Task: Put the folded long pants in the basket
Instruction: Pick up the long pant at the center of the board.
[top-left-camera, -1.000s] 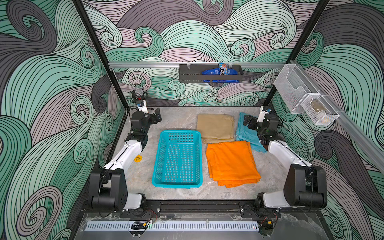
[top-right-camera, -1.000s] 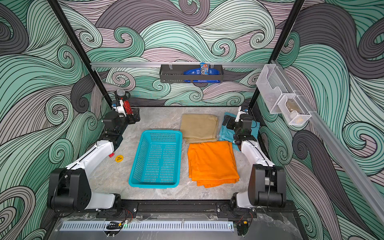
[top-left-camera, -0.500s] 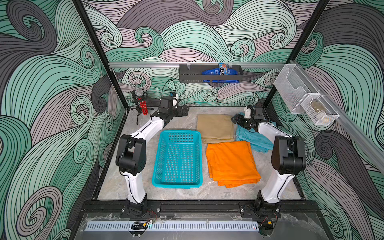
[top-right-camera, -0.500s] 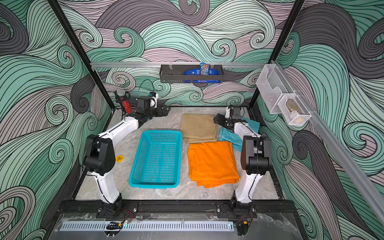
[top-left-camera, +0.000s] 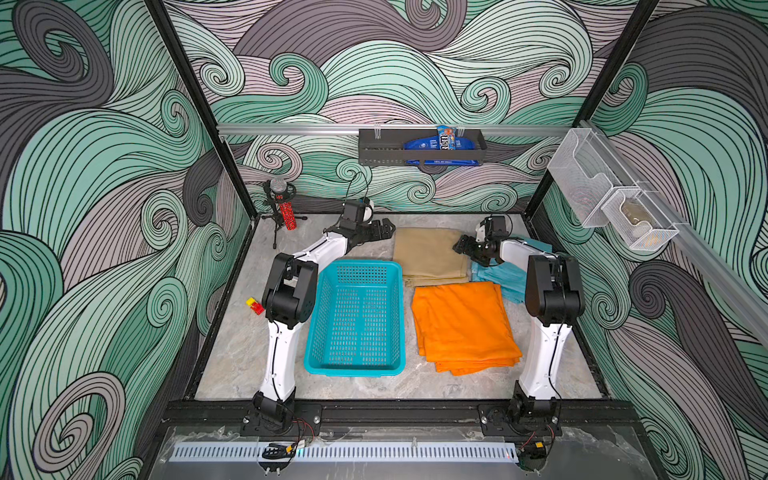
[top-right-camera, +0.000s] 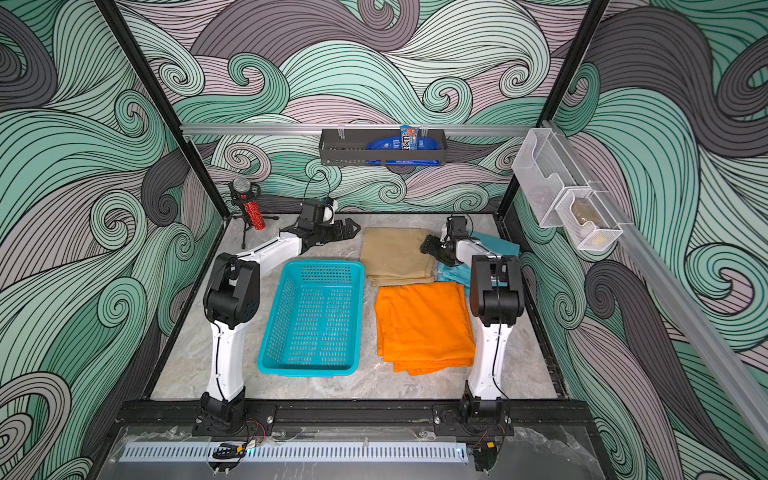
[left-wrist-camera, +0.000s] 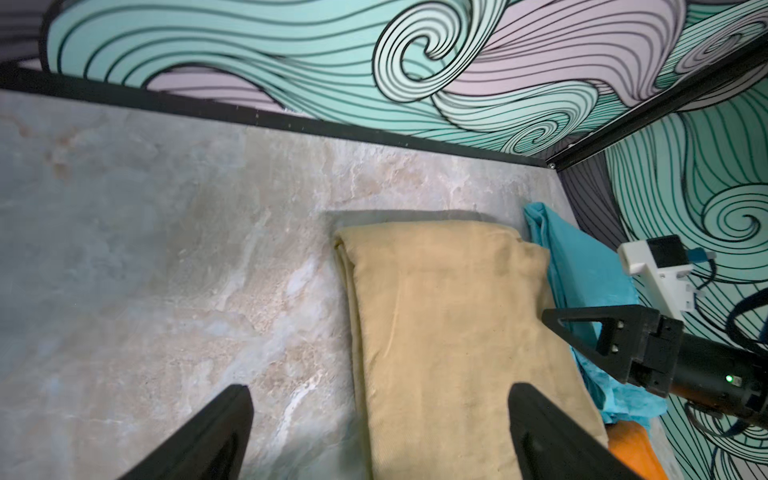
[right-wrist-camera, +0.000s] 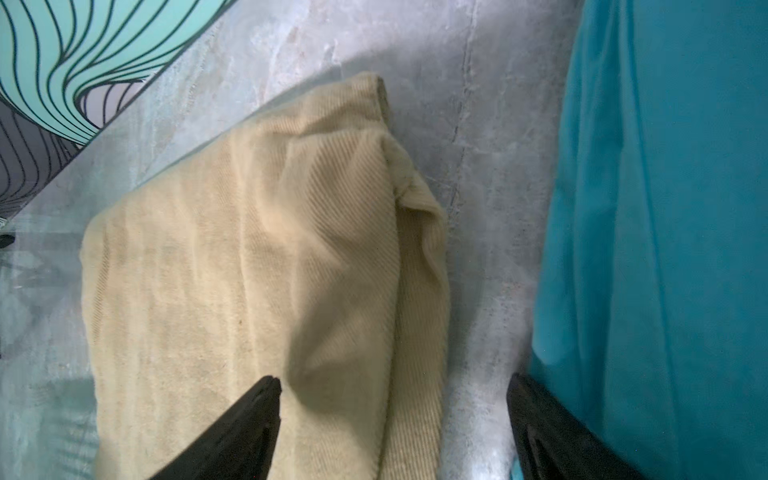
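Now both arms, which were reaching out higher and wider apart a second ago, have come down and inward and meet at the khaki pants (top-left-camera: 428, 255). The left hand (top-left-camera: 388, 232) is at that garment's left edge and the right hand (top-left-camera: 462, 247) at its right edge. Both are open and hold nothing. In the right wrist view one finger is over the khaki cloth and the other is beside the teal pants (right-wrist-camera: 665, 249). I take it the first pick is about to begin, with a pinch from both sides.

All three garments are out on the surface, and the basket (top-left-camera: 353, 370) is empty, just left of the khaki pants, so the carry is short (only its rim to clear).

The orange pants (top-left-camera: 463, 324) butt against the khaki's near edge, and the teal pants lie close on its right, partly under the right arm. Either could be snagged or dragged along. A small red-and-yellow block (top-left-camera: 254, 306) and a microphone stand (top-left-camera: 280, 203) sit well off to the left, out of the way.
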